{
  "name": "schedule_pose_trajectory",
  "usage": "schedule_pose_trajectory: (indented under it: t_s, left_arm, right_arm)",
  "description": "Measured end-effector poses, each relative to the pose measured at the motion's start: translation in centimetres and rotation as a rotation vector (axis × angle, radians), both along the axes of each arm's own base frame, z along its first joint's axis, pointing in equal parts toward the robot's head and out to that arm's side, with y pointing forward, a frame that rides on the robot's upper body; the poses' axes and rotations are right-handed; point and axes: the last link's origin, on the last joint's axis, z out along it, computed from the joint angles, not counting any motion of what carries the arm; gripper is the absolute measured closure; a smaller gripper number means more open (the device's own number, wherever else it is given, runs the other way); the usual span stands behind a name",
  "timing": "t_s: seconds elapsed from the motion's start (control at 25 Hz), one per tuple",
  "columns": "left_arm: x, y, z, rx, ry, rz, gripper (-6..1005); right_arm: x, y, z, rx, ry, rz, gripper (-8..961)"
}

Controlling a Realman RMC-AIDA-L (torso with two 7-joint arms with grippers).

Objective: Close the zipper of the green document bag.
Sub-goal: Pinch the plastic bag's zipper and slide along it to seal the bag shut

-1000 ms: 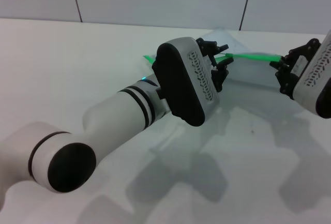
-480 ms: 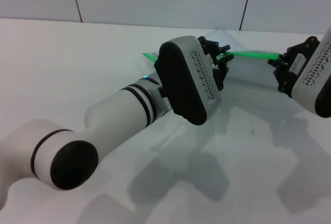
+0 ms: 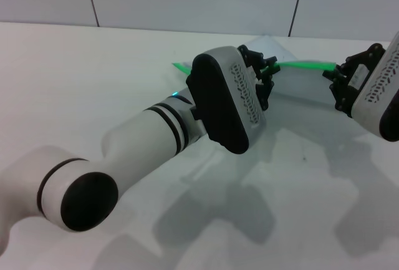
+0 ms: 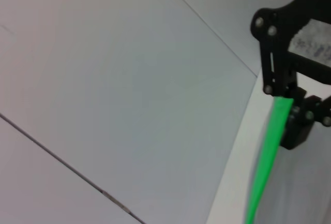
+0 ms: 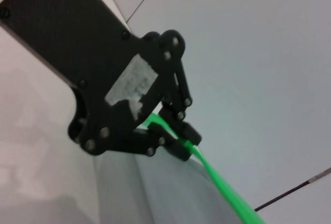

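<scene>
The left pincer [image 3: 267,73] sits at the far end of the left arm, whose bulky white and black wrist housing hides most of it in the head view. Its black fingers pinch the zipper [image 3: 302,65], the thin bright green strip; the right wrist view shows those fingers [image 5: 178,131] closed narrowly on the green strip [image 5: 222,185] from both sides. Whether they grip the small slider tab itself is too hard to make out.

From the left pincer the zipper stretches across to the right pincer [image 3: 340,83], which holds the strip's other end. The left wrist view shows that pincer's fingers [image 4: 297,120] clamped on the green strip [image 4: 266,162], pressed tight around it.

The green document bag [image 3: 299,86] hangs pale and see-through just below the taut strip between the two pincers, with its lower part lying toward the white desk [image 3: 93,77]. A short green length pokes out behind the left pincer, past the wrist housing. Much of the bag's outline is hidden by the left arm or blends into the desk, and the right arm is cut off at the frame's edge.
</scene>
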Motion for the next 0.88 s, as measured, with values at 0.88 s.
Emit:
schedule_pose_trajectory:
  t_s: [0.88]
  left_arm:
    - [-4.3,0.5,0.4,0.037,0.023,0.122,870]
  right_arm:
    - [0.6,-0.2,1.9,0.061,0.020,-0.024,952]
